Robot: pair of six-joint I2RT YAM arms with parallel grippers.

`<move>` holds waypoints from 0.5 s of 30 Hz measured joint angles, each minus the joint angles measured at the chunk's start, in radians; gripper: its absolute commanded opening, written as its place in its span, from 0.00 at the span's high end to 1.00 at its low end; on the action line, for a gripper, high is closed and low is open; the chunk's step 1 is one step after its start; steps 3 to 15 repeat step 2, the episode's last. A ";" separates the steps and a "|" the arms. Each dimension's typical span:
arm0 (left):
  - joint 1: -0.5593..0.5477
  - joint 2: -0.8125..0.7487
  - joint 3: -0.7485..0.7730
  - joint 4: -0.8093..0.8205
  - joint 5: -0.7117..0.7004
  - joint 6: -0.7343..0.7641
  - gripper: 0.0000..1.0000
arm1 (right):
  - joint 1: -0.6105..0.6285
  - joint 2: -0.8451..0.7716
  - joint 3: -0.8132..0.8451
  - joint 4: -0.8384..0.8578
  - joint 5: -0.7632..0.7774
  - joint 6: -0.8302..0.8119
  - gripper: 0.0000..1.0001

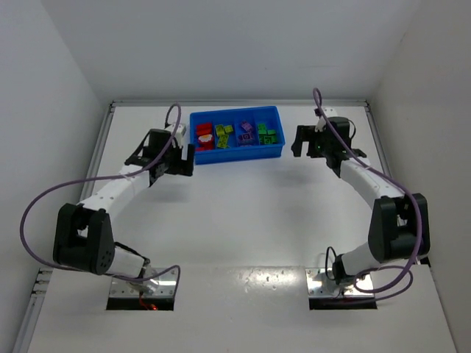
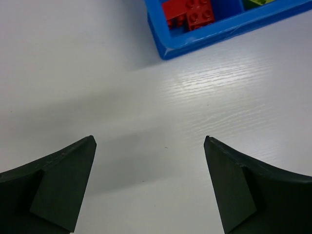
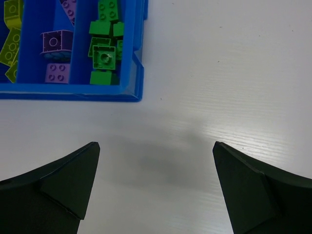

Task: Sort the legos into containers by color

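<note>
The blue tray [image 1: 236, 152] stands at the back middle of the table. Its four compartments hold, left to right, red bricks [image 1: 204, 137], yellow-green bricks [image 1: 224, 135], purple bricks [image 1: 246, 132] and green bricks [image 1: 268, 134]. My left gripper [image 1: 182, 159] is open and empty, just left of the tray's front left corner [image 2: 165, 51]; red bricks [image 2: 195, 12] show in its wrist view. My right gripper [image 1: 303, 141] is open and empty, just right of the tray; its wrist view shows green bricks [image 3: 105, 51] and purple bricks [image 3: 56, 53] inside. I see no bricks on the table.
White walls close in the table on the left, back and right. Purple cables [image 1: 33, 202] loop from both arms. The arm bases [image 1: 143, 283] sit at the near edge.
</note>
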 measured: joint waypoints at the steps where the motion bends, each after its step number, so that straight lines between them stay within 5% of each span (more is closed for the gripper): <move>1: 0.006 0.000 -0.010 0.005 0.000 -0.004 0.00 | -0.001 0.000 0.000 0.003 -0.005 0.001 0.00; 15: 0.011 0.000 -0.016 0.010 0.000 -0.009 0.00 | -0.002 0.000 0.000 0.003 -0.008 0.002 0.00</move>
